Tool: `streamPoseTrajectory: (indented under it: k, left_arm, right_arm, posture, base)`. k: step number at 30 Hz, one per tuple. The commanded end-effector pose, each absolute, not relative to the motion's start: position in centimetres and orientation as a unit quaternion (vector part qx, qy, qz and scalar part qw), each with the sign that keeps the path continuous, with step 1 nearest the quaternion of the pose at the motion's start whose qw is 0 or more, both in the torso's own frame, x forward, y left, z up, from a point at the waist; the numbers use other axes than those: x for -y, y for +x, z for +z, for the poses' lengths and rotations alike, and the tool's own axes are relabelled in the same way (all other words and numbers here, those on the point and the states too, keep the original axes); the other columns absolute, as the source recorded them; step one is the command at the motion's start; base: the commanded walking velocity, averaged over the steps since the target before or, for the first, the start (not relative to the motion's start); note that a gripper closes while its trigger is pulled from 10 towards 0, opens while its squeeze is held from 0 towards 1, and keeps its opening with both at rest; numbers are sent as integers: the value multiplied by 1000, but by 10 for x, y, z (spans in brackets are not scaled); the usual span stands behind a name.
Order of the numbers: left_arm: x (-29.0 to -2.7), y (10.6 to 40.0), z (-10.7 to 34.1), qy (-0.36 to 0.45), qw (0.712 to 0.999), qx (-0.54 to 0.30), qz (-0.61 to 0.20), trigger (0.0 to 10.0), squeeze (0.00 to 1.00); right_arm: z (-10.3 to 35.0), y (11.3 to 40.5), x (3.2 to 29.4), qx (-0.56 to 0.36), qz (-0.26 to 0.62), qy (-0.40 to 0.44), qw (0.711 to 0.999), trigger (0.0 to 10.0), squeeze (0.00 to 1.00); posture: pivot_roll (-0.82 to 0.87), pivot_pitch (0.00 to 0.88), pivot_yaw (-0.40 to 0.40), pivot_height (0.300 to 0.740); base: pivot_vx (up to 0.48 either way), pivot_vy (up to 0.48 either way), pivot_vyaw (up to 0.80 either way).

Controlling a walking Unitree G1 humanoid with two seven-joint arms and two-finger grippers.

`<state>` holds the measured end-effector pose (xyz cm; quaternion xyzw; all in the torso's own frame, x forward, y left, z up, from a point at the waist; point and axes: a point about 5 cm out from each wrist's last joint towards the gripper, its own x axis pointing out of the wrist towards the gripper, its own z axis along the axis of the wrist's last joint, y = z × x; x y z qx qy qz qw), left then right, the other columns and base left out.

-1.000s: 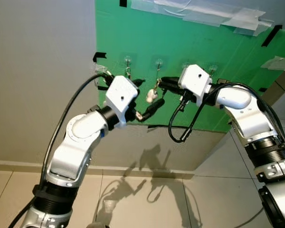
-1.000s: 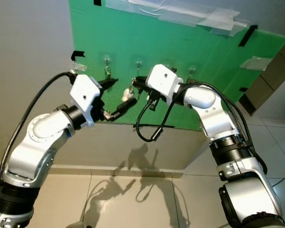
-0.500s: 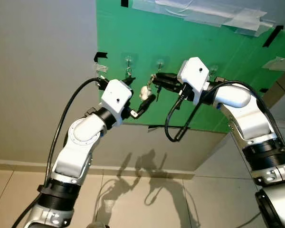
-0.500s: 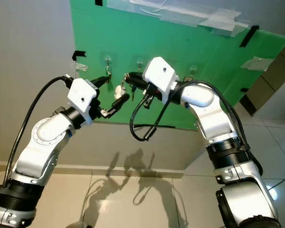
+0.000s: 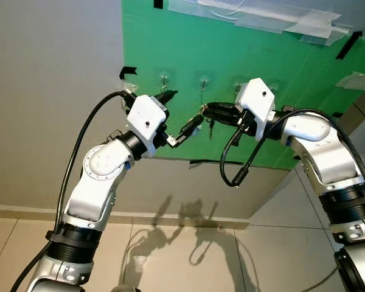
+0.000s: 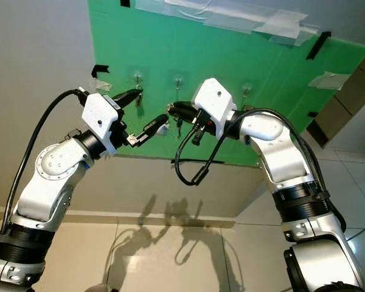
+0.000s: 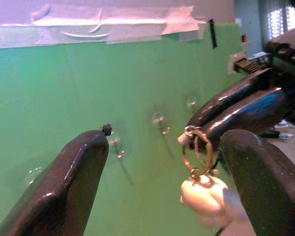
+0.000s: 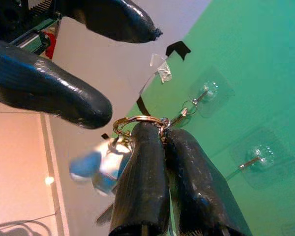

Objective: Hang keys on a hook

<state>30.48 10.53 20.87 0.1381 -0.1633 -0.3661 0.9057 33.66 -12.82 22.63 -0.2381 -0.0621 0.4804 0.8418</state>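
Grey wall (image 5: 48, 91) behind, with a green board (image 5: 243, 67) fixed over it, board edges stuck down with clear and black tape (image 5: 316, 24). Tiled floor (image 5: 182, 255) below carries the arms' shadows.

Both silver arms are raised to the board. Left gripper (image 5: 181, 112) sits at about 9 o'clock of board centre, its two black fingers spread wide, one tip up by a hook, the other lower; it holds nothing. In the left wrist view the fingers (image 7: 69, 182) stand far apart with the key ring hanging between them, touching neither.

Right gripper (image 5: 205, 110) comes in from 3 o'clock, fingers pressed together and pinching the key ring (image 8: 137, 122). Its tip is just beside the left gripper's lower finger, apart from it. A black cable (image 5: 231, 161) loops down from the right wrist.

Row of clear stick-on hooks (image 5: 203, 81) across the board's middle. Leftmost hook (image 8: 206, 91) already has a small ring and key on it.

Keys (image 7: 199, 157): metal ring gripped in the right fingers, a pale whitish fob (image 7: 204, 194) dangling below it, a key (image 6: 179, 126) hanging under the fingertips. They sit in front of the board, below the hook row, not on any hook.
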Motion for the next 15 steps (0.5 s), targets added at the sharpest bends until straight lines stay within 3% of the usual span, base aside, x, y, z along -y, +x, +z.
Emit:
streamPoseTrajectory:
  k: [1, 15]
  left_arm:
    - [-97, 301, 211, 138, 897, 174, -383, 10000, 0]
    - [-95, 301, 207, 135, 902, 178, -370, 10000, 0]
  right_arm:
    - [228, 336, 131, 60, 479, -218, 848, 0, 0]
    - [229, 339, 129, 47, 468, -189, 862, 0, 0]
  posture:
    - [38, 0, -90, 740]
    - [34, 0, -90, 740]
  base:
    - [0, 0, 0]
    - [0, 0, 0]
